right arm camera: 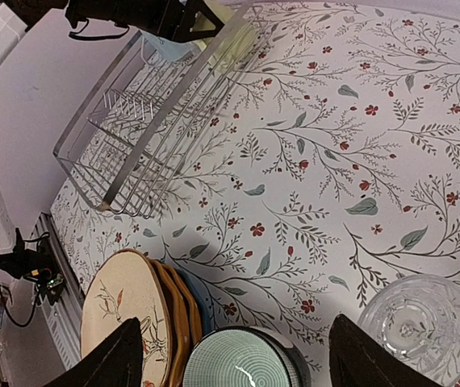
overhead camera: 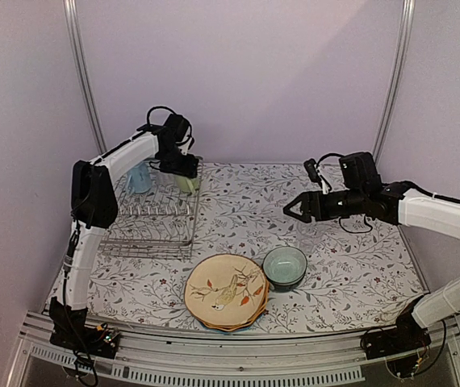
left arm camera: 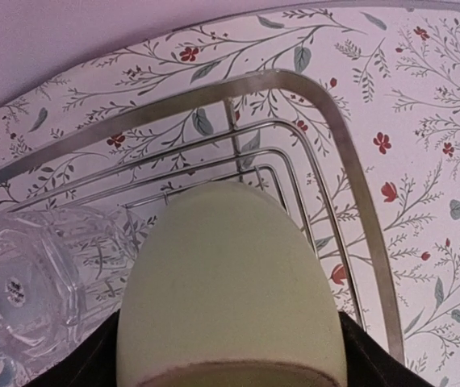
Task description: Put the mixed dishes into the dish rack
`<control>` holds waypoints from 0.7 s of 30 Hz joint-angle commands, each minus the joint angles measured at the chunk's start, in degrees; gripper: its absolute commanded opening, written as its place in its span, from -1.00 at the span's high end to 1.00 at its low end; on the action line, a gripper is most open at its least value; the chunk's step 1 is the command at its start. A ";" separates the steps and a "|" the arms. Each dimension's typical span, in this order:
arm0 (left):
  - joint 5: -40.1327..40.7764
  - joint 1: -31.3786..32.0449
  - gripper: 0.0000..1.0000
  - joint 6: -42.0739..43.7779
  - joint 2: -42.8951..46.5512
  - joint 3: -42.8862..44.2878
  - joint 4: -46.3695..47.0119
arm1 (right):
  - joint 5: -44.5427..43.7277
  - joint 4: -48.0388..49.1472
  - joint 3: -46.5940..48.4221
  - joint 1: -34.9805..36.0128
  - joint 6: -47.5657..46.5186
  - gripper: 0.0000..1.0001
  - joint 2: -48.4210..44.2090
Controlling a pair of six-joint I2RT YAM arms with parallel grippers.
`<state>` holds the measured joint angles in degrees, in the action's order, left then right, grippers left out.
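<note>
While the pale yellow-green mug (left arm camera: 230,282) is being set down, it hangs over the far right corner of the dish rack (overhead camera: 153,219), inside the rim wire. Whether it already bears on the wires cannot be told.

Left gripper (overhead camera: 184,172): clenched on this mug, with a dark finger (left arm camera: 73,367) on either side of its smooth wall. The grasp from above probably lets the arm lower the mug into the corner without touching the tines.

Just beside the mug, inside the rack, stands a clear glass (left arm camera: 28,282), and the light blue mug (overhead camera: 139,178) stands farther left. The far row thus appears to be kept for drinking vessels, which leaves the tined rows nearer the arms for plates.

Right gripper (overhead camera: 290,210): released, jaws spread wide, holding nothing. It hovers above the table (overhead camera: 359,266), well apart from the rack. Below it lie the dishes not yet loaded:
- a stack of scalloped plates (overhead camera: 226,292) with the tan bird-patterned one on top;
- a teal bowl (overhead camera: 285,266) just beside the stack;
- a second clear glass (right arm camera: 420,322) to the right of the bowl.

This position suggests the right arm is ready for the next pick, and the open jaws bracket the bowl in the right wrist view.
</note>
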<state>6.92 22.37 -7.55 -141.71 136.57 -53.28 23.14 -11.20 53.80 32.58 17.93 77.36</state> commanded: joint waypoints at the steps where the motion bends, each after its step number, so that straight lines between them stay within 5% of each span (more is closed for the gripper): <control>1: -0.10 -0.72 -0.52 -0.12 0.73 1.50 2.53 | -1.97 -3.03 -1.24 0.03 -0.69 -0.57 -0.71; 8: 0.07 -0.68 -0.82 0.15 2.06 1.55 3.25 | -2.13 -3.39 -3.37 0.03 -0.56 -0.57 -1.20; 21: -1.15 -0.26 -0.96 -1.05 10.44 -3.41 6.15 | -7.57 -9.19 -4.72 2.22 -0.38 -0.53 -1.51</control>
<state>6.76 22.26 -7.62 -139.35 136.35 -50.13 19.75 -15.59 49.91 33.10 17.93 77.30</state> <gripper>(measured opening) 0.969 0.773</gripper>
